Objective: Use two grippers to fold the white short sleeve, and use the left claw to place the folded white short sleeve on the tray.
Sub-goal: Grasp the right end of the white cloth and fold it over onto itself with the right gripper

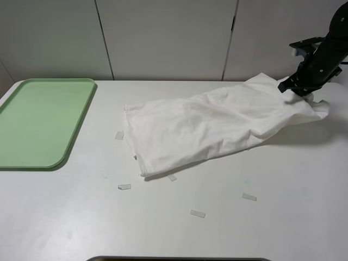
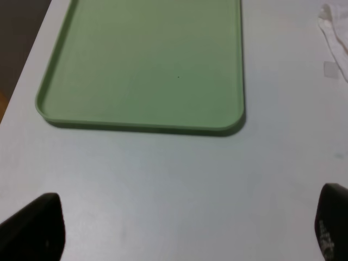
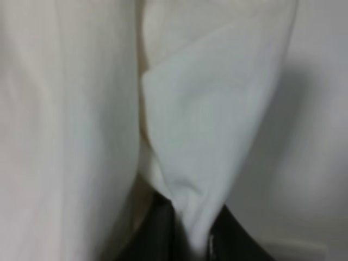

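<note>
The white short sleeve (image 1: 217,128) is spread as a long, crumpled band across the middle of the tabletop (image 1: 261,228), and its rear right end is gripped by the right pincer (image 1: 296,86). At the pincer the cloth is lifted clear of the tabletop and a shadow is thrown beneath it. From there the shirt is drawn slantwise away from the pincer, and its farther part is laid flat on the surface. In the right wrist view a fold of the white fabric is seen squeezed between the two dark fingers (image 3: 155,239), so this pincer is clenched on the shirt. The right arm (image 1: 329,49) is reached in from the far right edge of the high view and is angled downward over the rear right part of the tabletop. The left pincer (image 2: 182,228) is shown only in its own wrist view. There its two dark fingertips (image 2: 32,228) are held wide apart over bare tabletop, so it is released. The tray (image 2: 147,65) is lying flat just ahead of the left pincer, well apart from the right one, beyond the shirt's far end. Small pale paper scraps (image 1: 124,186) are scattered on the tabletop near the shirt's edge, away from the right pincer.
</note>
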